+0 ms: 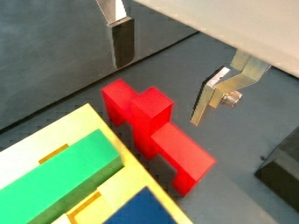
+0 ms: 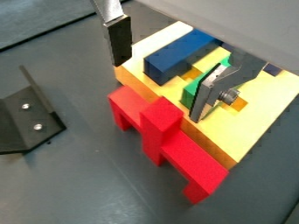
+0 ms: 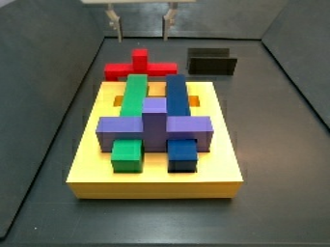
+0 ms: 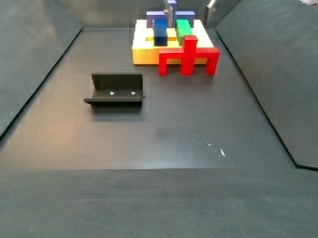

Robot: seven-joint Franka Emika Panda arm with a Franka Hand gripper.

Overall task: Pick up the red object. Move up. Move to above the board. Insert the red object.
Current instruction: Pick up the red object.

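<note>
**A:** Gripper point(image 1: 170, 72) hangs above the red object point(image 1: 156, 131) with its 2 silver fingers spread wide and nothing between them. What worries you?

**B:** Working left to right in a wrist view: the left finger point(image 2: 117, 39) sits over the edge of the yellow board point(image 2: 263, 105), by the blue block point(image 2: 181, 51). The right finger point(image 2: 211, 94) hangs in front of the green block point(image 2: 198, 79). A straight descent may, I judge, clip the board or those blocks before the pads reach red.

**A:** And the piece itself?

**B:** It lies on the dark floor, just clear of the board's side. In a side view the red object point(image 3: 139, 68) is cross-shaped, so a grip on the wrong arm could tilt or twist it during lifting.

**A:** Anything else nearby?

**B:** From left in a side view: the fixture point(image 4: 115, 90) stands well apart from the red object point(image 4: 189, 59), so it's no obstacle. The board point(image 3: 154, 176) already carries purple, green and blue pieces point(image 3: 152, 123); I can't tell which slot is free, so insertion may jam.
</note>
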